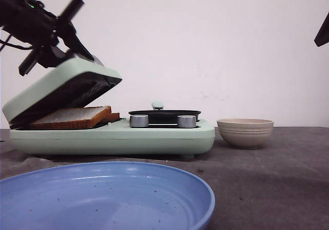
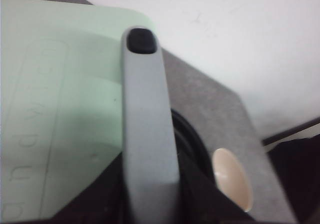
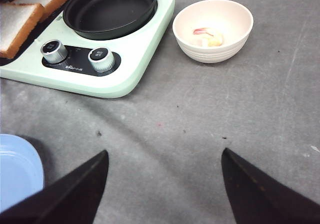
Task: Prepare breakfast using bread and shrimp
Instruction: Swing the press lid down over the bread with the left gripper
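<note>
Two bread slices (image 1: 72,117) lie on the grill plate of a mint-green breakfast machine (image 1: 113,137), under its half-raised lid (image 1: 49,88); they also show in the right wrist view (image 3: 17,23). A pink shrimp (image 3: 206,34) lies in the beige bowl (image 3: 215,48) to the right of the machine (image 1: 245,132). My left gripper (image 1: 57,34) is on top of the lid, shut on the lid's grey handle (image 2: 147,114). My right gripper (image 3: 163,156) is open and empty, high above the grey table in front of the bowl; only its edge (image 1: 323,32) shows in the front view.
A black pan (image 1: 164,115) sits on the machine's right half, behind two silver knobs (image 1: 139,121). A blue plate (image 1: 103,199) stands at the table's front left. A white wall is behind.
</note>
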Controlling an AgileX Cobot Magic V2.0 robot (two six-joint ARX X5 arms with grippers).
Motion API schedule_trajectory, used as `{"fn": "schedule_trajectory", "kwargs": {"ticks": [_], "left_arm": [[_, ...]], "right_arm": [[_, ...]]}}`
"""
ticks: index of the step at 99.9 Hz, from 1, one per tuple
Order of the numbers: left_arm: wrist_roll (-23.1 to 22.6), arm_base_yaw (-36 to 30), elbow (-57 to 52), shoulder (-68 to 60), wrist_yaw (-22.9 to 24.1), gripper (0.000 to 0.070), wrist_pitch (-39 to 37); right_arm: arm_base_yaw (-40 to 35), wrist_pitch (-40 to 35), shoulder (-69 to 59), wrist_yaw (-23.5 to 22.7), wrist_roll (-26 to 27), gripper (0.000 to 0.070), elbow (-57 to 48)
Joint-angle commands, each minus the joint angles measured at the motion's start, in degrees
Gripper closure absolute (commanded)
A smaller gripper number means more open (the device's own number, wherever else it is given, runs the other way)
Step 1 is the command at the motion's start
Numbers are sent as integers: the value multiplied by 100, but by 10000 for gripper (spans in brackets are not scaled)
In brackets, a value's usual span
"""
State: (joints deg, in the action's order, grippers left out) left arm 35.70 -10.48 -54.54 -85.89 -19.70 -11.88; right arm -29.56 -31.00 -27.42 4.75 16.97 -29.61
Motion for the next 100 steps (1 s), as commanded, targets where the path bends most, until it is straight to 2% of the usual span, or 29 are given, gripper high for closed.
{"fn": "schedule_trajectory", "kwargs": {"ticks": [1,25,48,55,66,71,87,100], "left_arm": [[-267,-76,120,-225,273,696,588],[-935,-560,120,-275,1172,696,826],[-1202,-730,120,-448,1388,685,905],[-1274,-734,120,-448,1388,624,896],[-1272,-732,103,-448,1386,409,887],[-1272,-730,92,-448,1388,344,890],[-1272,-728,68,-446,1300,323,767],[-1272,-726,-63,-444,1075,174,802]], "right_arm": [[-31,42,-20,24,66,263,-4],[-31,44,-20,26,66,263,-4],[-31,39,-20,24,72,262,-4],[-31,42,-20,26,83,262,-4],[-31,42,-20,26,96,262,-4],[-31,42,-20,24,107,263,-4],[-31,24,-20,26,107,262,-4],[-31,-13,-20,26,109,263,-4]]}}
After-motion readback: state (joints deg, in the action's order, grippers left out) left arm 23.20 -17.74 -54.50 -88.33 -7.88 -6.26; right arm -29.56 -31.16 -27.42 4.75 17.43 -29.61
